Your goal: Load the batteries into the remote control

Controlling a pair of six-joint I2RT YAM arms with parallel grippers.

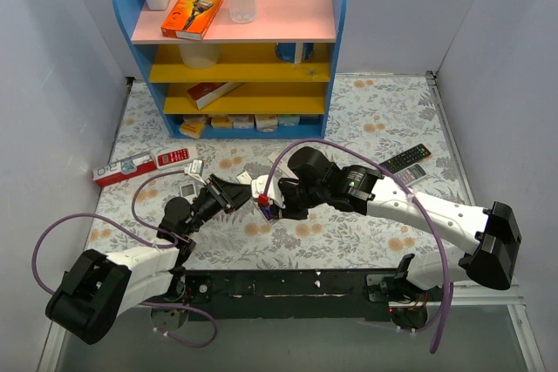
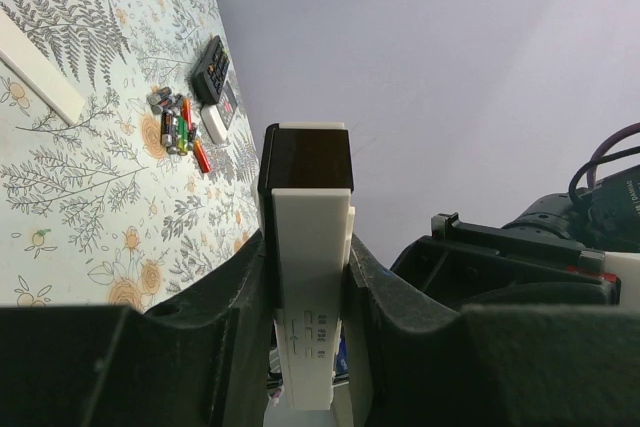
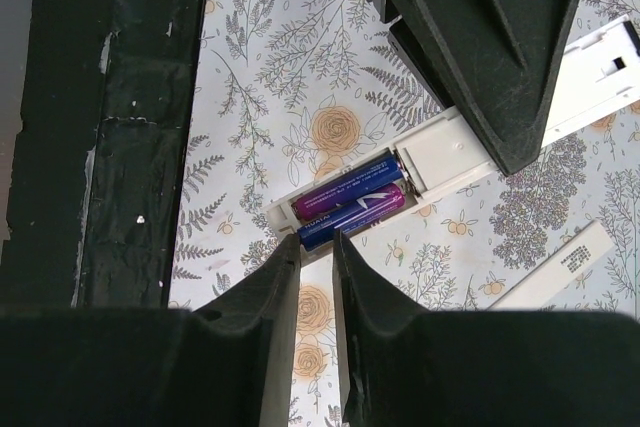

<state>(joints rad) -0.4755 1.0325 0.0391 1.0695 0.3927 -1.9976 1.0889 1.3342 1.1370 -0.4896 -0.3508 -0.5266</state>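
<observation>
My left gripper [image 1: 228, 192] is shut on the slim white remote control [image 1: 261, 186] and holds it well above the table. In the left wrist view the remote control [image 2: 310, 267] stands clamped between the fingers, dark patch at its far end. The right wrist view shows its open compartment with two purple-blue batteries [image 3: 352, 207] lying side by side. My right gripper [image 3: 317, 240] hovers at the compartment's end, its jaws a narrow gap apart with nothing between them. Several loose batteries [image 2: 180, 129] lie in a pile far off on the cloth.
A black remote [image 2: 212, 67] and a short white remote [image 2: 214, 125] lie by the loose pile. A white cover strip [image 3: 565, 267] rests on the cloth beside the held remote. A blue shelf [image 1: 228, 84] stands at the back. A red-and-white box [image 1: 139, 164] lies at the left.
</observation>
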